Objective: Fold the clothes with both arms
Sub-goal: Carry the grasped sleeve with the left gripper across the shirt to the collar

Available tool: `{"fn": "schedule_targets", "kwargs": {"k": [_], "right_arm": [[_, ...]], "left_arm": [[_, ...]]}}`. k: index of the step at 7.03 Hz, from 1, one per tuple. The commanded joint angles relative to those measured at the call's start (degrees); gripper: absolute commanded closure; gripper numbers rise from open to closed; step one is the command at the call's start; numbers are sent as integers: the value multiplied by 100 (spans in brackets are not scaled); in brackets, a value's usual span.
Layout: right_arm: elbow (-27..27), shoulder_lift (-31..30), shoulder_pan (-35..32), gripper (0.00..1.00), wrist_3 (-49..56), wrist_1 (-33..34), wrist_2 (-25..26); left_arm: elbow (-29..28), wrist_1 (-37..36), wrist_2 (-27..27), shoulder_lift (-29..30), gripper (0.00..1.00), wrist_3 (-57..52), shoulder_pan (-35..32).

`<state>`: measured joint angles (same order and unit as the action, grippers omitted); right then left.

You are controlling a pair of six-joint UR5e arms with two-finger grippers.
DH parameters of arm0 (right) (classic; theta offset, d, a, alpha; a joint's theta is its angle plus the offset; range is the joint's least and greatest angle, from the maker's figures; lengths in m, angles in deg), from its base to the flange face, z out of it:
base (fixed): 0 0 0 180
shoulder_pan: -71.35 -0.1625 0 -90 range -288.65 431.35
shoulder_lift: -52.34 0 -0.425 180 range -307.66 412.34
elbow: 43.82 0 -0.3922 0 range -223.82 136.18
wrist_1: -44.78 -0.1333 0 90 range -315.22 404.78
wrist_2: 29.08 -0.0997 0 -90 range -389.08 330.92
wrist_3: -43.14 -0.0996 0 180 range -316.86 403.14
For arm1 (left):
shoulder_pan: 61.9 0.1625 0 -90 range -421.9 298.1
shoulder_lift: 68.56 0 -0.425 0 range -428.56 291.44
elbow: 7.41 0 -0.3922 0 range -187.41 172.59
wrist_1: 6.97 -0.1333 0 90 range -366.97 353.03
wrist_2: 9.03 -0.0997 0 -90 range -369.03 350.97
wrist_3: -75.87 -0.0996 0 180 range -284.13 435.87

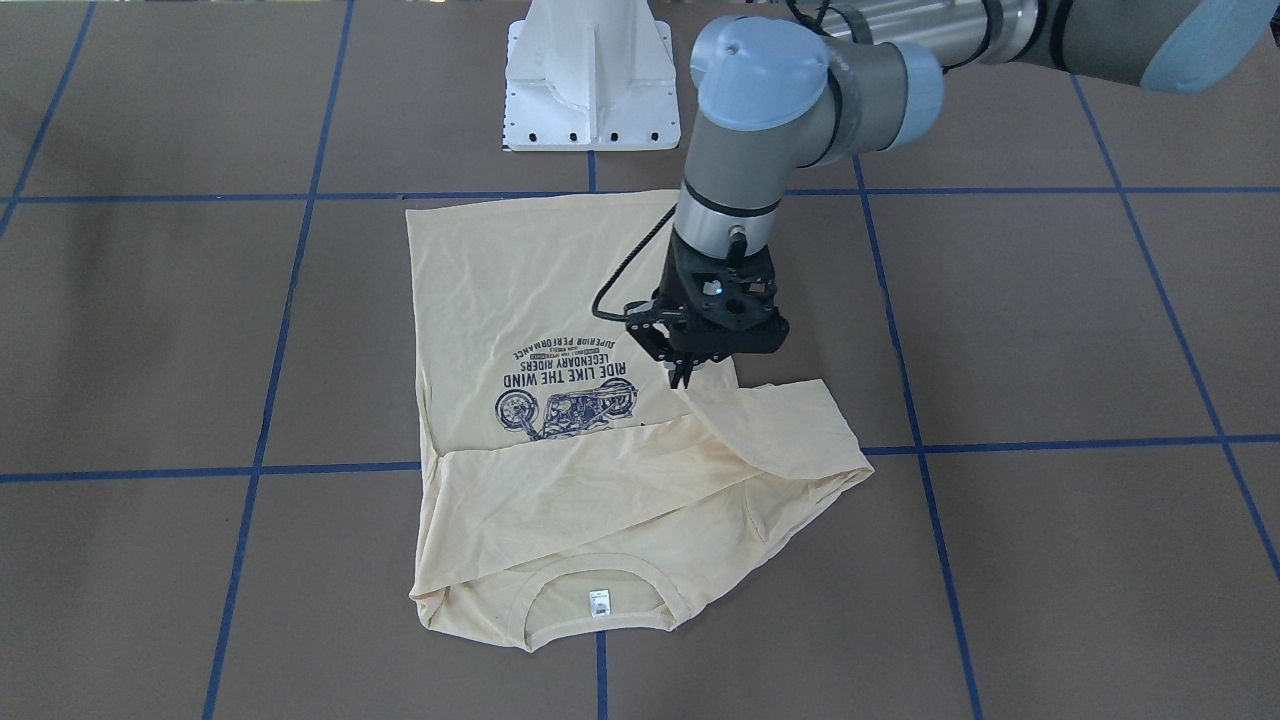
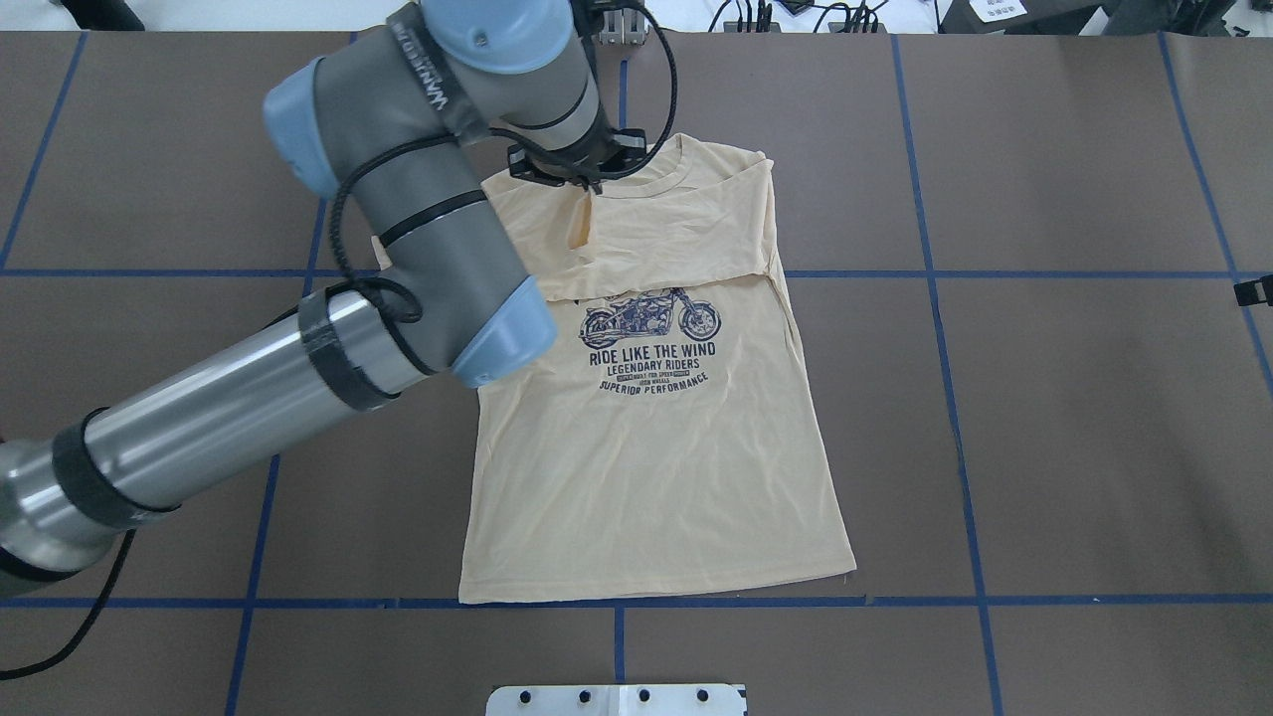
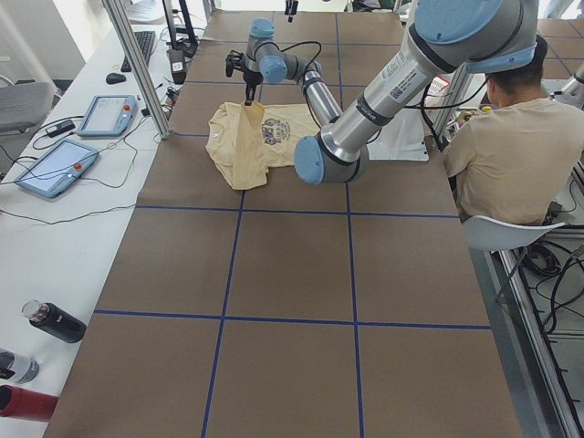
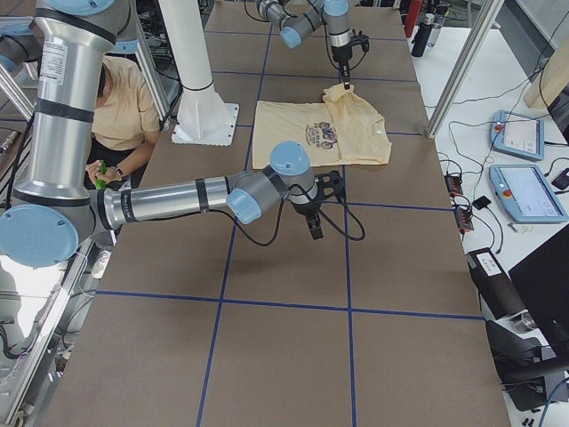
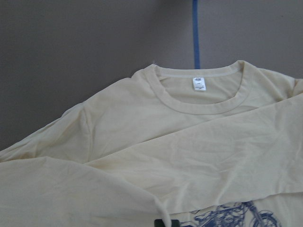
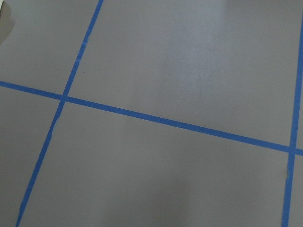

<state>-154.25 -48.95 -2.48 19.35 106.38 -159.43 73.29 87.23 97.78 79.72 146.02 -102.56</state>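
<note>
1 T-shirt (image 1: 560,500), 2 arms: left arm (image 2: 249,388), right arm (image 4: 169,203), 2 grippers: left gripper (image 1: 683,378), right gripper (image 4: 316,229), 1 white pedestal base (image 1: 590,70), 1 bench (image 1: 1050,550), 1 seated person (image 3: 511,155), 2 touchscreen pendants (image 3: 108,114), 3 bottles (image 3: 55,321)

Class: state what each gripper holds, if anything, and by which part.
The left gripper, jaws shut, pinches the shirt by the sleeve folded across its chest. The right gripper hangs over bare table and seems to hold nothing.

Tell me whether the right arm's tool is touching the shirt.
No: the right tool hangs over bare brown table, well apart from the shirt lying farther along.
</note>
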Motion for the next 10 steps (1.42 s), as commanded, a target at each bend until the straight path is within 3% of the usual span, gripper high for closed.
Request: {"fn": "schedule_targets", "kwargs": {"k": [1, 3, 4, 5, 6, 8, 9, 10], "right_arm": [[5, 21, 0, 0, -3, 1, 0], [5, 30, 0, 0, -3, 1, 0], [5, 30, 0, 0, -3, 1, -9], [5, 30, 0, 0, -11, 1, -9], [5, 39, 9, 0, -3, 1, -9], [57, 153, 0, 0, -11, 10, -17], [66, 162, 9, 0, -20, 10, -17], [49, 188, 9, 0, -177, 1, -17]], "left_arm": [[-1410, 437, 15, 1015, 100, 838, 127], [-2275, 1483, -325, 1098, 100, 1657, 364], [-2705, 1731, -554, 1316, 85, 2217, 479], [-3213, 1994, -782, 1596, 76, 2832, 541], [-3358, 2206, -1115, 1643, 65, 3369, 567], [-3394, 2620, -1513, 1774, 4, 3892, 568], [-3273, 2621, -1462, 1801, 0, 3518, 576], [-2654, 2534, -1261, 1419, 0, 2714, 611]]}}
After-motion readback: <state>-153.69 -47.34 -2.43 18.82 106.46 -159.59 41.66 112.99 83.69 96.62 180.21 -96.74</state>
